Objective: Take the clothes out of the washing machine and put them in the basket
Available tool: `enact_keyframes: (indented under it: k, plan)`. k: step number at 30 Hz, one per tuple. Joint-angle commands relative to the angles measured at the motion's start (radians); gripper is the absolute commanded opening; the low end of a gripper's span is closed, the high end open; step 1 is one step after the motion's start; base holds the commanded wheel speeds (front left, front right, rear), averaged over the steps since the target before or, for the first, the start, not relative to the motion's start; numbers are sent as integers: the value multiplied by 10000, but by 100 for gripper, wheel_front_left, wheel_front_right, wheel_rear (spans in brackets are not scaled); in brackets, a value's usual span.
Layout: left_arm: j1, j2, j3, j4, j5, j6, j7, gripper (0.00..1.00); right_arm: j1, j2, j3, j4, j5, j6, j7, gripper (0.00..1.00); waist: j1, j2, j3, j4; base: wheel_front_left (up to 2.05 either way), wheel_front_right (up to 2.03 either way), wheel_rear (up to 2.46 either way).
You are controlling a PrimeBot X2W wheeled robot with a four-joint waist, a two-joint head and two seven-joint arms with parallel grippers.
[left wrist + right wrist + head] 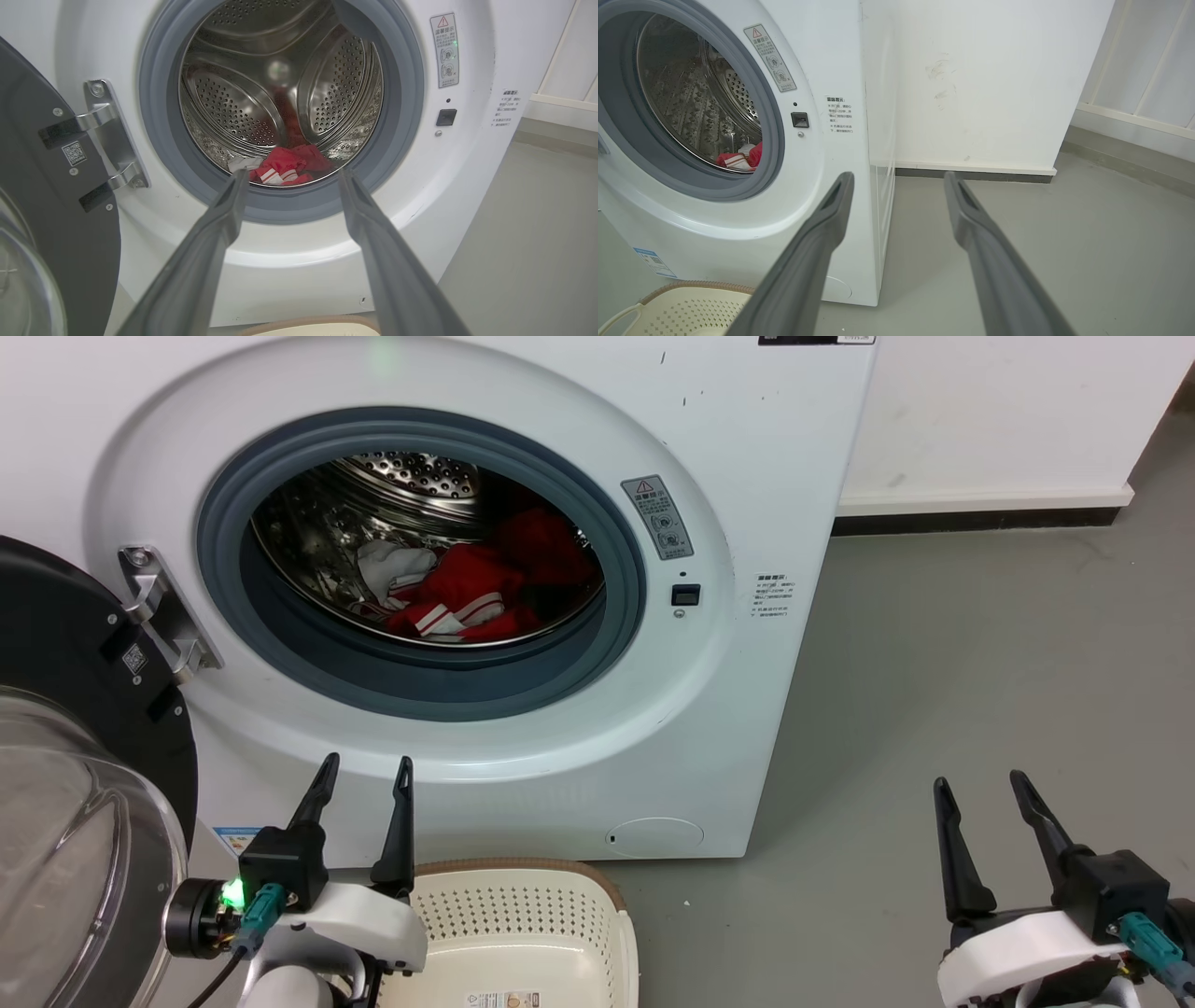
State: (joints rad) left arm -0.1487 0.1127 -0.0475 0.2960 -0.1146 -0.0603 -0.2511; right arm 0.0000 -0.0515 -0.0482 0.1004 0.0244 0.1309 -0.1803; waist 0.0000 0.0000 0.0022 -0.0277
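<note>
Pointing into the washing machine (747,457), my left gripper (366,763), spread and empty, faces the red clothes (471,588) lying deep ahead; my right gripper (979,782), also spread, hangs farther aside.

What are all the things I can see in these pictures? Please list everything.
washing machine: one, white with a grey seal and steel drum, against the wall
door: one, dark-rimmed glass, swung open on the machine's left
clothes: a heap, count unclear, red with white striped trim, at the bottom of the drum
white fabric: one piece, white, at the heap's left
basket: one, cream with a brown rim, on the floor before the machine
warning sticker: one, grey, right of the drum opening
floor: grey
wall: white, dark skirting
left gripper: one, dark fingers, open, in front of the machine
right gripper: one, dark fingers, open, over the floor
</note>
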Motion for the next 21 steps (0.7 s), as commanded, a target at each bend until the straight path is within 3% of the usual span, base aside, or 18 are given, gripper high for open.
enact_keyframes:
  k: [1,21]
  plan:
    - [-150,-14,15,26,225,56,-100,100,71,20,27,3,-170,-3,-94,100,0,0,8,0,0,0,0]
    - [-222,-83,221,204,181,-101,-166,100,-103,20,-18,244,-80,-3,-263,100,0,0,165,-10,0,0,0]
